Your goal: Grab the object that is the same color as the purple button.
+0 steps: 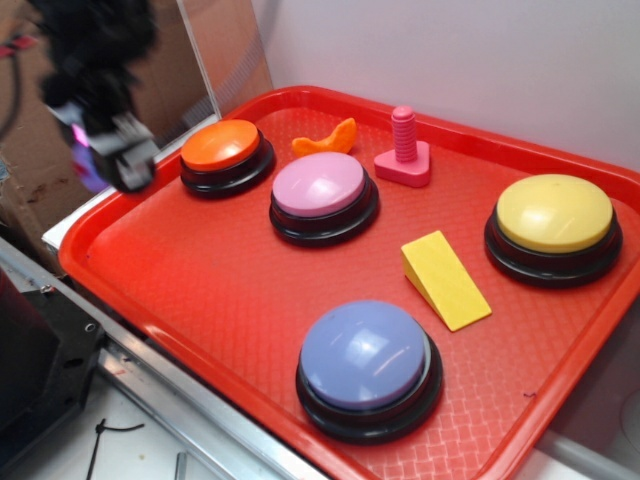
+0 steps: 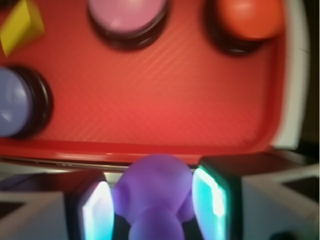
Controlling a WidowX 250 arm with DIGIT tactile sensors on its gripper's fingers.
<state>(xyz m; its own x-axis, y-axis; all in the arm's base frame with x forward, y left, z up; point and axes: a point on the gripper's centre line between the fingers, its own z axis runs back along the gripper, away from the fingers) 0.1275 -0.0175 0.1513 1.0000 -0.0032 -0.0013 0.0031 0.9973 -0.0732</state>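
While the gripper (image 2: 155, 202) hung above the tray's (image 2: 150, 150) edge, its jaws were clamped on the purple duck (image 2: 155, 192). Rounded rubber could squirt free — a jolt might do it.

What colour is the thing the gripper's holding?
Purple, seen best in the wrist view: the duck sits between the gripper fingers.

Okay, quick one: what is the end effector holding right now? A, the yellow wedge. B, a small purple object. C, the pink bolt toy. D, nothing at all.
B: the wrist view shows a small purple object sitting between the fingers of the end effector, while the pink bolt toy and yellow wedge lie on the red tray.
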